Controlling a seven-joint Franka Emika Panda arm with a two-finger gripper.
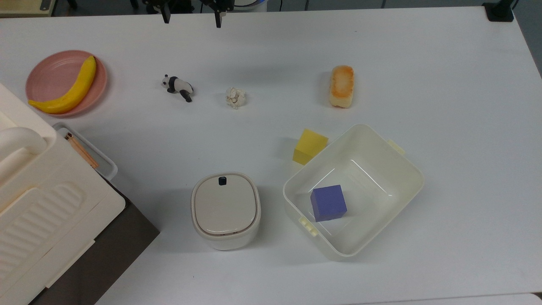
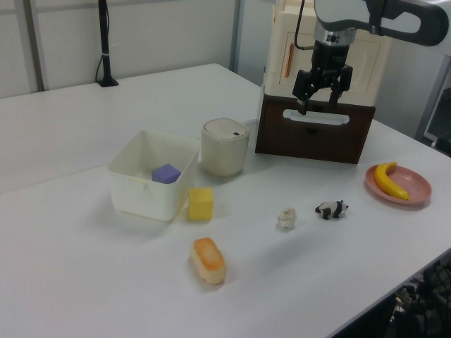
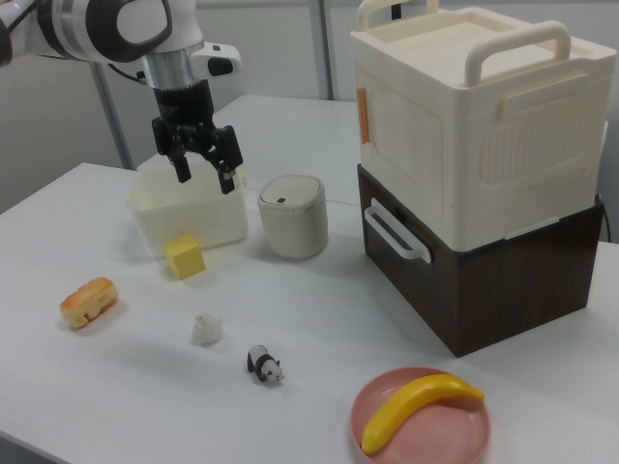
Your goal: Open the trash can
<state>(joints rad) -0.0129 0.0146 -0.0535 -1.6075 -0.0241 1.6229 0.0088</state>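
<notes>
The gripper (image 3: pixel 203 170) hangs in the air above the white table (image 1: pixel 444 76), with its two black fingers (image 1: pixel 166 17) spread apart and nothing between them. In the top view it is at the far edge of the tabletop.

The trash can (image 1: pixel 225 210) sits near the front edge of the tabletop in the top view. Its flat beige lid (image 1: pixel 225 204) is shut, and a small black button (image 1: pixel 222 181) is on the lid.

Just beside it, on the top view's right, is a big cream tub (image 1: pixel 406 169) with a purple block (image 1: pixel 328 203) inside. A yellow block (image 1: pixel 310 146) touches the tub's outside wall.

At the top view's left edge, a large white box (image 3: pixel 474 126) rests on a dark brown box (image 3: pixel 503 280).

A toy panda (image 1: pixel 178 86), a crumpled paper ball (image 1: pixel 236 97) and a bread roll (image 1: pixel 341 86) lie in the middle. A banana (image 1: pixel 70 91) lies on a pink plate (image 1: pixel 48 76) near the far left corner.
</notes>
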